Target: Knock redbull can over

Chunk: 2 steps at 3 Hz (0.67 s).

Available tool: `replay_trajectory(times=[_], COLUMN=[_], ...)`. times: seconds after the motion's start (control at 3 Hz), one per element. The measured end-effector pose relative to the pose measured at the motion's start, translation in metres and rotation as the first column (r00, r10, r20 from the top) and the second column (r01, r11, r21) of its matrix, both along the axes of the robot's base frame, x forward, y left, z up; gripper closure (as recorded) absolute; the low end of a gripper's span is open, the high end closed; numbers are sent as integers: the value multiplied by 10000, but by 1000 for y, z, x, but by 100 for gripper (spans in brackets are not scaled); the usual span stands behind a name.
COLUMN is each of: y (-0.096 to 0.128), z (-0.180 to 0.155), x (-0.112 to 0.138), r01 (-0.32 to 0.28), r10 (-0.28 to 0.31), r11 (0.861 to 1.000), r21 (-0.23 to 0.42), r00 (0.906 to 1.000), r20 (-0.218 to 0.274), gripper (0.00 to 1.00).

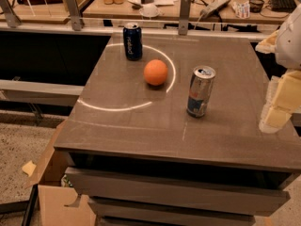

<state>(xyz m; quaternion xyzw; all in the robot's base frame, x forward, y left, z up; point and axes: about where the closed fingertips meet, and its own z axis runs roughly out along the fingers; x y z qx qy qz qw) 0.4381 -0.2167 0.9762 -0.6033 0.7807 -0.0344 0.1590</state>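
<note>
The redbull can (201,91) is a slim silver can with blue and red markings and a shiny top. It stands upright on the brown table (141,126), right of the middle. My gripper (280,102) is at the right edge of the view, pale yellow and partly cut off. It is to the right of the can, a clear gap away, and not touching it.
An orange ball (155,72) lies left of the redbull can. A dark blue can (132,41) with white lettering stands at the table's back left. A ring of light circles them. Cluttered desks stand behind a rail at the back; cardboard lies on the floor at the front left.
</note>
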Motion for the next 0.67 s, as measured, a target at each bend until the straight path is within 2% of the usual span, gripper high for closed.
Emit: replay_trajectory(times=[0.33,0.67], y=[0,-3], z=[0,-2], x=[0,2], r01=[1,490], r10=[-1,-507], r11=[10000,9938], r21=[2,1001], r00=[10000,9986], r20=[2,146], gripper=[0,0])
